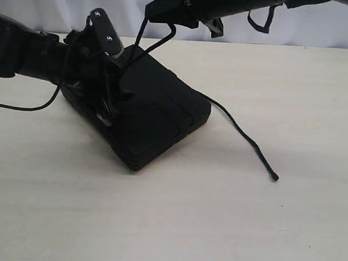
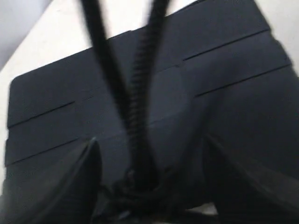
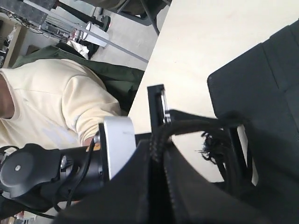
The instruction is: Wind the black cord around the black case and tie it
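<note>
**Right wrist view: claw pinched on the cord above the case**

The right gripper [image 3: 156, 149] is closed on the black cord [image 3: 187, 125]. A braided, doubled strand is squeezed between its fingers and runs off to a frayed knot beside the black case [image 3: 266, 79]. In the exterior view this gripper [image 1: 161, 19] hangs at the upper middle of the frame. Two taut strands drop from it to the case [image 1: 163, 115], which sits left of centre.

The left gripper [image 2: 150, 142] has its jaws wide apart, one finger on each side of the strands [image 2: 138, 107], gripping nothing. The case lid [image 2: 224, 70] is matte, crossed by shallow grooves.

The left wrist view is blurred, so the knot reads only as a dark tangle. In the exterior view the left gripper [image 1: 108, 93] merges with the case's dark left end.

The cord [image 1: 245, 138] trails its free end rightward over the table [image 1: 245, 219], its blunt tip well apart from the case. Pale tabletop stretches across the lower frame and the right side.
</note>
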Controlling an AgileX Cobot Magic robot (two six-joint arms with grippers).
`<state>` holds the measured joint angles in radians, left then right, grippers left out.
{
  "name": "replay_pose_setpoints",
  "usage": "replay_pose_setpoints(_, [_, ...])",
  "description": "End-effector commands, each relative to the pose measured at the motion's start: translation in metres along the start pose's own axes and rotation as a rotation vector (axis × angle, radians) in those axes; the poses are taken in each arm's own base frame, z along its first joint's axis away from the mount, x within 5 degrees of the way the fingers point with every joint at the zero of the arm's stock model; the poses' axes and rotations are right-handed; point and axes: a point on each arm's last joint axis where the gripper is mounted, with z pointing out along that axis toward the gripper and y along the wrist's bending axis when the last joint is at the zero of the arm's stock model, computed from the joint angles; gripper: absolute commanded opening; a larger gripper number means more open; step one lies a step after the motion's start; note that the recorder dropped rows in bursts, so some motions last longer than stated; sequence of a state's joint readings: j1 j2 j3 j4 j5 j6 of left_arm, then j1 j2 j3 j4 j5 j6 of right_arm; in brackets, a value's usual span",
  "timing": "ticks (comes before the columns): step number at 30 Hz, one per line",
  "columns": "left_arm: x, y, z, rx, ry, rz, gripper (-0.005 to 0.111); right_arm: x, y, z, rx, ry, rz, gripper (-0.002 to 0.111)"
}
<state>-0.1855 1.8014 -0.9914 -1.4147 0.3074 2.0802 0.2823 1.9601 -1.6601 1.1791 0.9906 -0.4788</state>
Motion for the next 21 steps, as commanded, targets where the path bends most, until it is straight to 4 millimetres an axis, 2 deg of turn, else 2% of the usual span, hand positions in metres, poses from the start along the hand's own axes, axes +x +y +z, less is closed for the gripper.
replay_pose_setpoints(1, [-0.002, -0.004, -0.001, 0.044, -0.014, 0.013, 0.048, -0.003, 0.001, -0.003, 0.001, -0.019, -0.004, 0.005])
replay_pose_setpoints(7, [0.000, -0.001, -0.001, 0.008, 0.004, -0.021, 0.000, -0.002, -0.006, -0.003, 0.076, -0.010, -0.012, 0.006])
replay_pose_setpoints(10, [0.001, 0.001, -0.001, -0.017, 0.017, -0.021, 0.000, -0.001, -0.010, -0.003, 0.129, -0.006, 0.010, 0.017])
replay_pose_setpoints(15, [0.002, 0.003, -0.001, -0.040, 0.028, -0.025, 0.000, -0.001, -0.012, -0.007, 0.150, 0.006, 0.024, 0.048])
replay_pose_setpoints(18, [0.002, 0.003, -0.001, -0.040, 0.028, -0.018, 0.000, -0.006, -0.011, -0.026, 0.175, -0.025, 0.004, 0.058])
replay_pose_setpoints(21, [0.002, 0.003, -0.001, -0.040, 0.028, -0.018, 0.000, -0.012, -0.012, -0.056, 0.231, -0.057, -0.004, 0.058])
